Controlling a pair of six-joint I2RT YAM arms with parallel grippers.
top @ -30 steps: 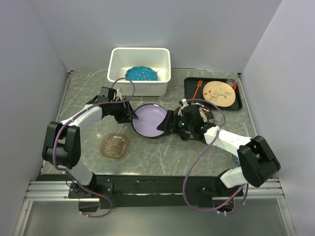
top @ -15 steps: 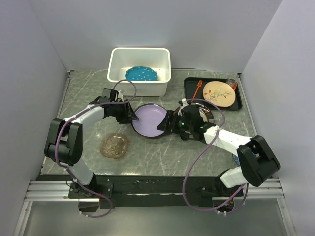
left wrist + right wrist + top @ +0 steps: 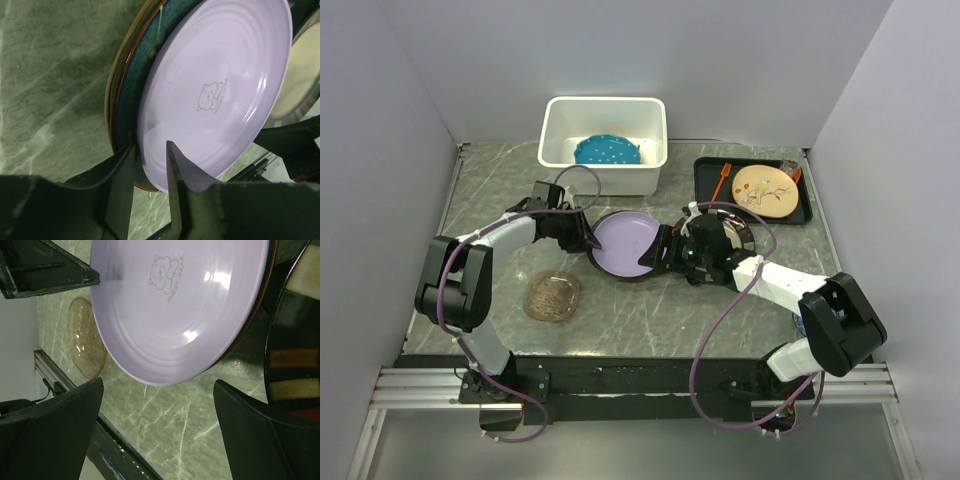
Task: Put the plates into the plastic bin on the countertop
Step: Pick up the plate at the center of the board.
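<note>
The lavender plate (image 3: pixel 626 246) lies on a dark teal plate (image 3: pixel 604 226) mid-table. My left gripper (image 3: pixel 586 240) is closing on the lavender plate's left rim (image 3: pixel 210 90); the dark teal plate (image 3: pixel 137 95) sits just behind it. My right gripper (image 3: pixel 658 256) is open at the plate's right edge, and its fingers stand wide apart above it. The white plastic bin (image 3: pixel 560 160) at the back holds a teal dotted plate (image 3: pixel 607 151). An amber glass plate (image 3: pixel 553 296) lies front left. A dark-rimmed cream plate (image 3: pixel 744 233) lies under my right arm.
A black tray (image 3: pixel 705 185) with a tan round plate (image 3: pixel 764 190) and an orange utensil sits at the back right. A bit of blue (image 3: pixel 799 325) shows behind my right arm's base. Grey walls close the table on three sides.
My left gripper has moved slightly right onto the lavender plate's left rim, and its arm has swung in. The right arm has hardly moved.
</note>
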